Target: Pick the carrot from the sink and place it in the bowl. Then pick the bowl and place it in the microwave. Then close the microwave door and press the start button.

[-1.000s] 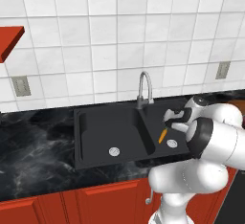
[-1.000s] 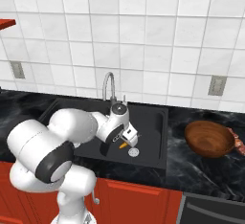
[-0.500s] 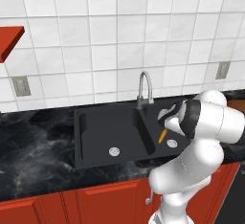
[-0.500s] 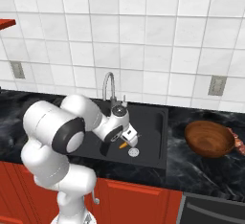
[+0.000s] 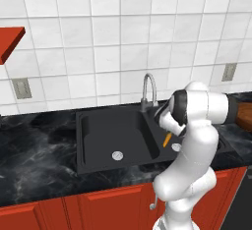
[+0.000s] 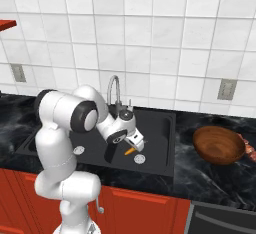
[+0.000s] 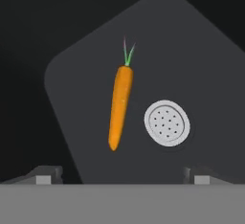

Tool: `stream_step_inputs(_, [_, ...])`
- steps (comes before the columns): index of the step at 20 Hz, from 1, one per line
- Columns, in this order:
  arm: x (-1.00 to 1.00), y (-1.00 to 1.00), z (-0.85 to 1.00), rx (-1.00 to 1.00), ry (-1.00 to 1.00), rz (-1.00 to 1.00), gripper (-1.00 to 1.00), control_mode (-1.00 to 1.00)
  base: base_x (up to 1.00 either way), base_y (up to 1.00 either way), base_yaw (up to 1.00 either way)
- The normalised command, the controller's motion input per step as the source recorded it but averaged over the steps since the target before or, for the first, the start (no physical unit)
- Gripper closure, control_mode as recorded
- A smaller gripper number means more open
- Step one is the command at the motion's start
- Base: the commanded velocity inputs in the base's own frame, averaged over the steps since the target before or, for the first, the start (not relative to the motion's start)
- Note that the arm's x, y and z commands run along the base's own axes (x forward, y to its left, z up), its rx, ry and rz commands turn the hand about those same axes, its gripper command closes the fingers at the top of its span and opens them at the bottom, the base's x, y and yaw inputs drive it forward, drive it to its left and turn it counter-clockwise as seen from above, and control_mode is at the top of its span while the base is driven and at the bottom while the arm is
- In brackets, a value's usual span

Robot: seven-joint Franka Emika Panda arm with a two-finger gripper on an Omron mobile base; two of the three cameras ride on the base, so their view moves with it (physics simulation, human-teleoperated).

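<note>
Tool (image 6: 124, 147) first: in the right base view it hangs low over the sink (image 6: 160, 164), in the basin on the side nearer the bowl (image 6: 218, 145). Its two fingers stand wide apart with nothing between them. The carrot (image 6: 129, 151) lies on the black basin floor just beside the tool, next to a round silver drain (image 6: 139, 159). A curved faucet (image 6: 114, 89) stands at the back edge of the sink. The brown bowl sits on the dark bench (image 6: 215, 173), well apart from the sink, toward the far right end of the bench.

From the left base view, the white arm (image 5: 197, 140) bends down over the right basin and hides most of the tool. The carrot (image 5: 167, 139) peeks out as a small orange stick beside the arm, near the wall between the two basins. The left basin has its own drain (image 5: 117, 155).

Looking along the hand, the fingertips (image 7: 44, 174) show at the bottom, far apart. The carrot (image 7: 119, 107) lies flat on the basin floor between and beyond them, green top pointing away. The drain (image 7: 167, 123) sits just beside it, not touching.
</note>
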Motion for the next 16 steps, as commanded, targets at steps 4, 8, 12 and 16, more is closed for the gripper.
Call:
stream_step_inputs(4, [0.21,-0.01,-0.3,0.0,0.06,0.0,-1.0,-1.0,0.0,0.0,0.0])
stream_step_inputs(8, [0.04,-0.13,-0.37,0.01,0.03,0.0,-1.0,-1.0,0.0,0.0,0.0])
stream_step_inputs(12, [0.3,-0.06,-0.21,0.01,0.03,0.0,-1.0,-1.0,0.0,0.0,0.0])
stream_step_inputs(16, [0.49,-0.04,-0.03,0.0,0.03,0.0,-1.0,-1.0,0.0,0.0,0.0])
